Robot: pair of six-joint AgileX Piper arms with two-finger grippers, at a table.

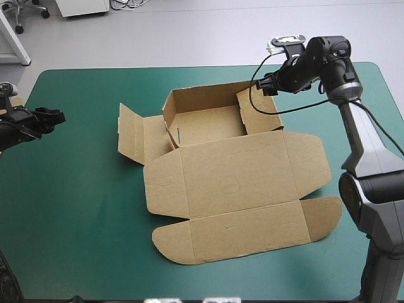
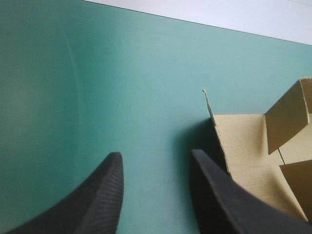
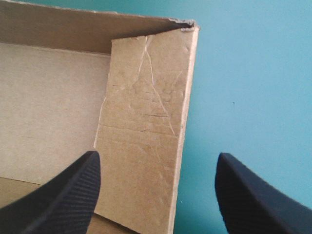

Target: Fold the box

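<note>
Teal-green table (image 1: 76,208) carries the box (image 1: 233,173) mid-table, walls up toward the far edge, rest flat; risk: nothing braces it, so a push may slide it or crumple the right wall (image 3: 146,122); right pincer (image 3: 156,195) open, angled down astride that wall; left pincer (image 1: 55,118) open, raised at the left edge.

Pale grey floor (image 1: 189,38) beyond the far edge of a teal-green counter (image 1: 76,252) with rounded corners, all in soft, even light. On that floor at the far left, the castored foot of a chair (image 1: 28,11), a slanting white leg (image 1: 14,41) of some furniture, and the base of a white cabinet (image 1: 82,6) with cables (image 1: 129,4) just beside it.
</note>
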